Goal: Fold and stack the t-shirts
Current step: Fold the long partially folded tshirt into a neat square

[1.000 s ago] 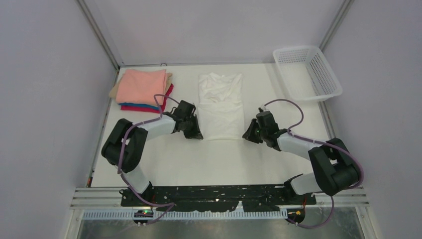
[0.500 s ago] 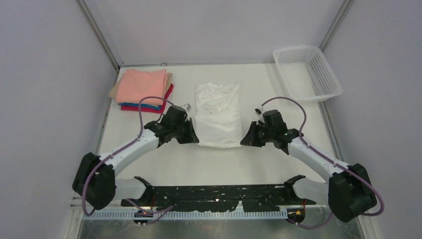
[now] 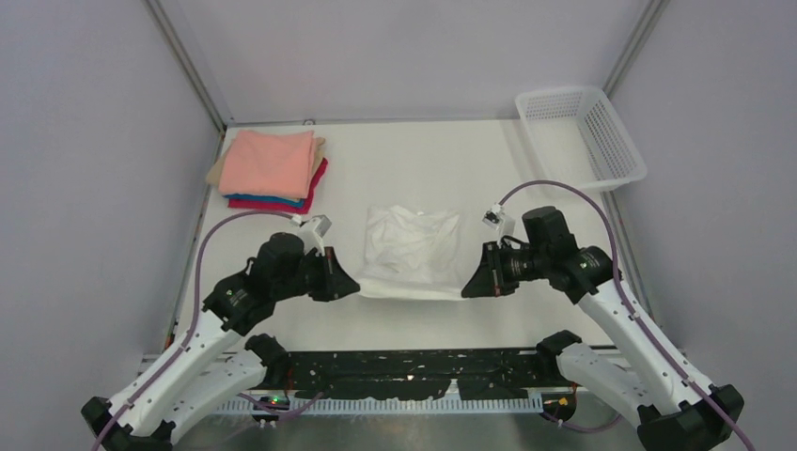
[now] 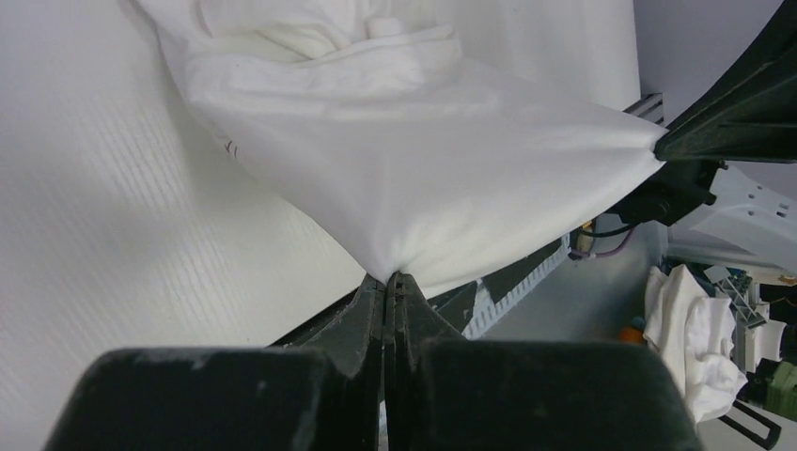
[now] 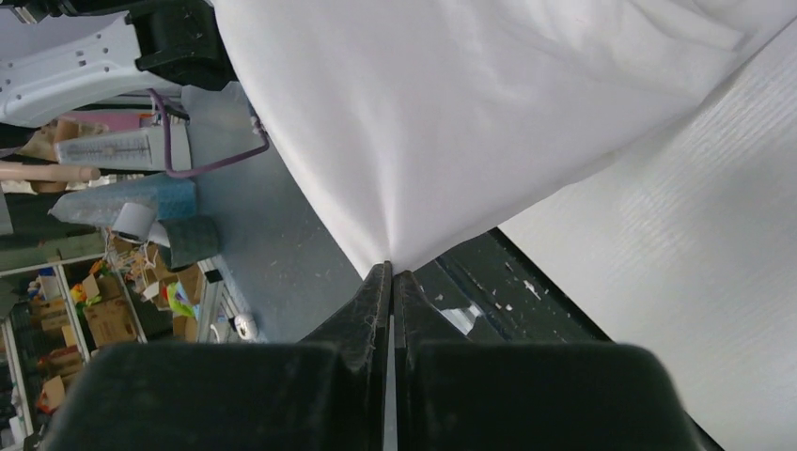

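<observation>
White t-shirt [image 3: 412, 252] is hanging stretched between both arms near the tabletop's [image 3: 414, 160] front edge.
I'm gripping its near corners, left gripper [image 3: 350, 285] and right gripper [image 3: 470, 285] jaws clamped on cloth; open tabletop is lying beyond, folded stack [image 3: 273, 164] sitting far left, basket [image 3: 616, 132] far right.

My left fingers [image 4: 350, 331] were matt black; the white t-shirt [image 3: 411, 252] soft, smooth cloth; the table [image 3: 423, 164] finely ribbed, matt.
</observation>
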Robot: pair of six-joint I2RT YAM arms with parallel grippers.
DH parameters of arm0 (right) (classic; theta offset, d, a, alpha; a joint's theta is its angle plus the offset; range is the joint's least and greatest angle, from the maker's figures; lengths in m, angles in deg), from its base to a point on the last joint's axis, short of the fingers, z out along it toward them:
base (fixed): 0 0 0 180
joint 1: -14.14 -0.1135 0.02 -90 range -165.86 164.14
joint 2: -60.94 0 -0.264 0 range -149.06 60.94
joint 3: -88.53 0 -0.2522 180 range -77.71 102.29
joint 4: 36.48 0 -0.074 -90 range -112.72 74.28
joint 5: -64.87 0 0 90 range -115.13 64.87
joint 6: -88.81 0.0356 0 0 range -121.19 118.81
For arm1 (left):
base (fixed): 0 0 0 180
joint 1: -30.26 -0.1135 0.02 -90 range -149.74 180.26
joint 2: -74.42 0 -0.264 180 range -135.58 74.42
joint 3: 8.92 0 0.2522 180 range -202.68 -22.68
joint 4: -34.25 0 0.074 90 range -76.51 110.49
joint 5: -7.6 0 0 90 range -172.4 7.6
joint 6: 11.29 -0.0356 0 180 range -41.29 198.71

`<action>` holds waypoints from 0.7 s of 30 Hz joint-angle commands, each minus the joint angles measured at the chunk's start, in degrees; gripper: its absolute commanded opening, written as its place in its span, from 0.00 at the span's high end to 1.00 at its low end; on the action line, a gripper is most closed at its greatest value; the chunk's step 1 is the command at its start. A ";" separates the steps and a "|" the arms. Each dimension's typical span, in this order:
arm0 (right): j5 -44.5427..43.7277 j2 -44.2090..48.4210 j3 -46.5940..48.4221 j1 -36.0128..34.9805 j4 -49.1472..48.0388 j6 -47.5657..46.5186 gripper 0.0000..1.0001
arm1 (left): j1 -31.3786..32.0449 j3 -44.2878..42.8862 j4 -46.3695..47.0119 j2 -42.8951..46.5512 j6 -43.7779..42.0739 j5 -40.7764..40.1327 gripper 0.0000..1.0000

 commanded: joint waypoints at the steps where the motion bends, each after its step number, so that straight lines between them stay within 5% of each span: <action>1: 3.35 1.46 4.26 0.09 3.81 -1.56 0.95 | 0.01 -1.46 -2.37 3.12 0.51 -1.38 1.00; 12: -3.07 -2.63 11.83 4.80 0.04 -2.92 0.95 | -0.31 -13.28 -2.09 -6.85 -5.11 -12.73 1.00; 21: -3.04 -8.60 10.54 10.05 -11.19 0.66 0.95 | -6.88 -18.98 3.27 -18.80 -7.98 -9.27 1.00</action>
